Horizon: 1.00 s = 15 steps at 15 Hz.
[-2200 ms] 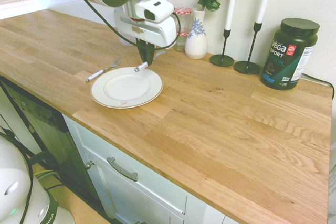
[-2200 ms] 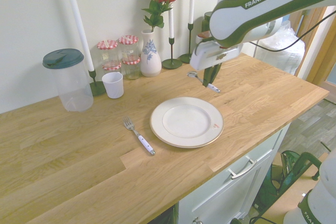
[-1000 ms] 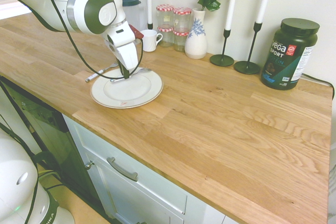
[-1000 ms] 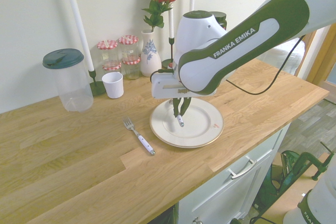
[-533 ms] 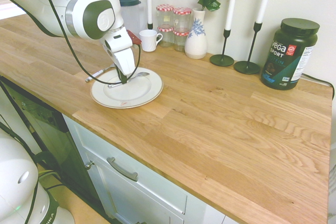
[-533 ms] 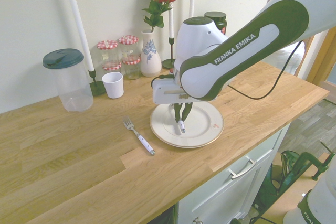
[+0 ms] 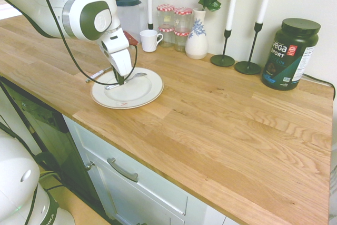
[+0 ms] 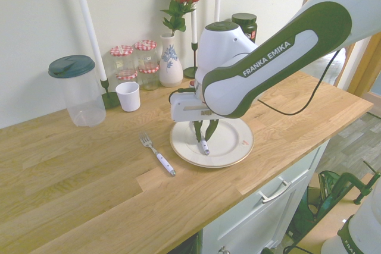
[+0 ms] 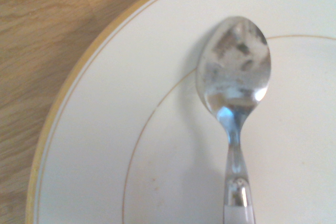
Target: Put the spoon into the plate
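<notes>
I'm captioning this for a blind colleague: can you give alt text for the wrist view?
A shiny spoon seen from close above a white plate, its bowl over the line where the plate's rim meets its centre. Wooden countertop shows beyond the plate's gold edge.

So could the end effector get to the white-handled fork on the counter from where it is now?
Probably yes: the white-handled metal fork lies in the open on the wooden counter beside the round white plate, nothing over it. But the end effector holds the small silver spoon.
</notes>
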Each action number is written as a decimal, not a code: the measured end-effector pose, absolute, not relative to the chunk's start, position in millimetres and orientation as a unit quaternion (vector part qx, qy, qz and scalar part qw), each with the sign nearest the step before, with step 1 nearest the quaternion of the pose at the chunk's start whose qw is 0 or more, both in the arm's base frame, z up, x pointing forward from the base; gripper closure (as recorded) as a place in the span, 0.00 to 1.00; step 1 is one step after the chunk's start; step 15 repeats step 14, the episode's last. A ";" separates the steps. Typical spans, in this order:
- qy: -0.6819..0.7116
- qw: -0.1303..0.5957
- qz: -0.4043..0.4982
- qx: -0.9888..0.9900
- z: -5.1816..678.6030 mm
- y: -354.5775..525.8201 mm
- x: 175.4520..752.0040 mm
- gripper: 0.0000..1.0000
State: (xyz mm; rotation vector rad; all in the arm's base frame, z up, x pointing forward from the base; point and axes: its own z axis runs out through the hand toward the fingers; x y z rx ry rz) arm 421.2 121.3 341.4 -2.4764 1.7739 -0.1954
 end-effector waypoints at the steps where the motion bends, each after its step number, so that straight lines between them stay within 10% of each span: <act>1: 0.580 0.045 -0.064 -0.811 341.3 122.3 420.9 0.00; 15: 0.438 0.025 -0.024 -0.898 451.5 88.7 377.4 0.00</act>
